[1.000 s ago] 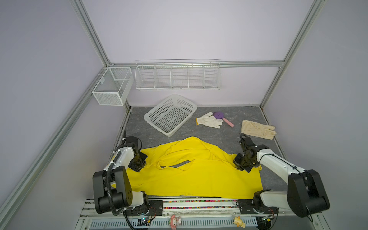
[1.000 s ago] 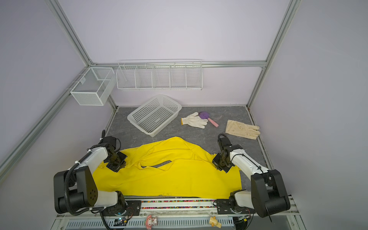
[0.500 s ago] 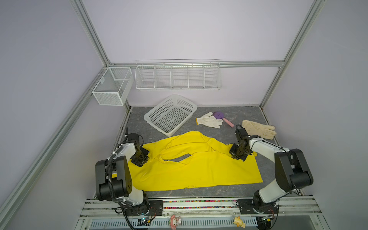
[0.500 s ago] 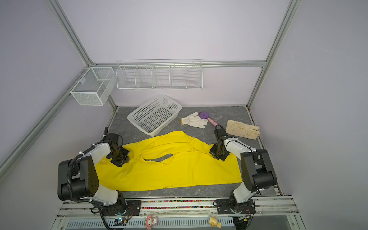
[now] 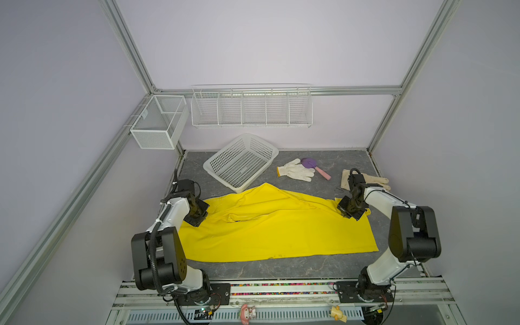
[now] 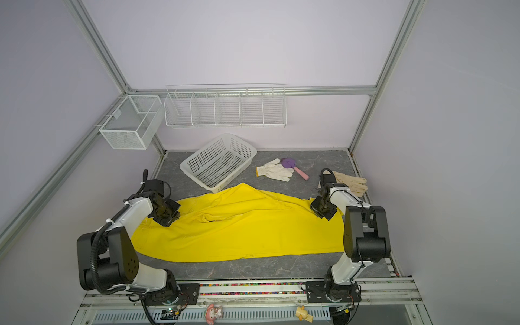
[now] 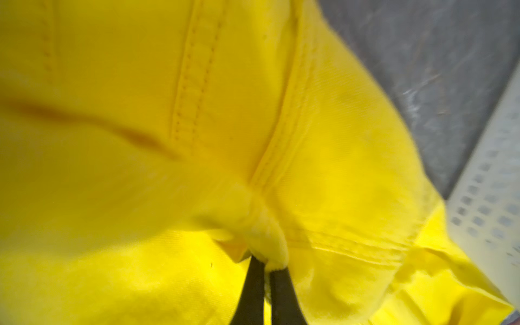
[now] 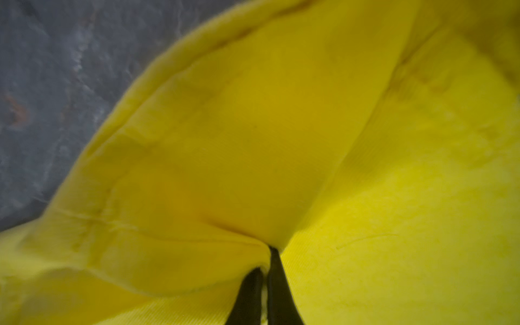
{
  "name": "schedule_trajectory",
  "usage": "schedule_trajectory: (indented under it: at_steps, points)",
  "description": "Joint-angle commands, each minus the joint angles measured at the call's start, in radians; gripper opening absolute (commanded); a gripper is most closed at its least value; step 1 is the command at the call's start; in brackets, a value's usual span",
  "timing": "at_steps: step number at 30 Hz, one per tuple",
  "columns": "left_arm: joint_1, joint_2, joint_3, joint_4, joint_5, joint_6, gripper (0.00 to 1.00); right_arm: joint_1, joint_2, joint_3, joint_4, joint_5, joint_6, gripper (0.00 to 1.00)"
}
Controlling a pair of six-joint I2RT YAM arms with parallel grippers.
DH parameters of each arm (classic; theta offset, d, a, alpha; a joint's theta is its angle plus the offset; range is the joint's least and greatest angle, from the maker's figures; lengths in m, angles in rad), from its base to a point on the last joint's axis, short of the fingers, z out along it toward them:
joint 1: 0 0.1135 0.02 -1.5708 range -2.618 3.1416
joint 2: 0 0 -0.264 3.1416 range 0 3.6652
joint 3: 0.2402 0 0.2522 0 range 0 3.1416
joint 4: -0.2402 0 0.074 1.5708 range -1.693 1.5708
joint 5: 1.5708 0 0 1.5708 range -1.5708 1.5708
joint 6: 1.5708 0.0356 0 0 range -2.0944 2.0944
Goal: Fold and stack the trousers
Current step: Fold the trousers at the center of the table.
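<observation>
Left wrist view first, says Ana. What do you see there?

Ben: The big bright-yellow soft cloth trousers (image 7: pixel 140 140) fill it. The left gripper (image 7: pixel 264 264) has its two black fingers (image 7: pixel 251 289) pressed together. They pinch a bunched bit of the yellow cloth by a stitched seam.

Ana: And the right wrist view?

Ben: Much the same. The right gripper (image 8: pixel 263 260) pinches a fold of the trousers near the edge of the cloth. Its fingers are squeezed tight too.

Ana: Where do the trousers lie?

Ben: In both top views they are spread wide on the dark grey stone-look table (image 5: pixel 281 270), between the two arms. The near edge lies flat. The far edge is bumpy and humps up in the middle, just beside the white plastic basket with holes (image 5: pixel 222 181). I cannot tell if they touch.

Ana: What else is there?

Ben: A white knit glove (image 5: pixel 295 172) lies past the trousers, touching a round purple thing with a pink handle (image 5: pixel 309 162). A cream leather-like glove (image 5: pixel 377 181) lies behind the right arm.
</observation>
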Motion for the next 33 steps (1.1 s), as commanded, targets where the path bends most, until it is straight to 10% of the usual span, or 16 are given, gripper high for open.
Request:
schedule_trajectory:
  at_steps: [1,16,33]
  points:
    - [0.001,-0.036,0.098,-0.094,-0.091,0.04,0.0,-0.009,-0.024,0.103,-0.068,0.021,-0.035,0.06]
    - [0.176,-0.102,0.362,-0.215,-0.252,0.153,0.0,-0.133,-0.066,0.382,-0.179,0.012,-0.084,0.06]
    - [0.185,-0.085,0.488,-0.226,-0.154,0.19,0.0,-0.151,-0.089,0.515,-0.274,-0.007,-0.091,0.06]
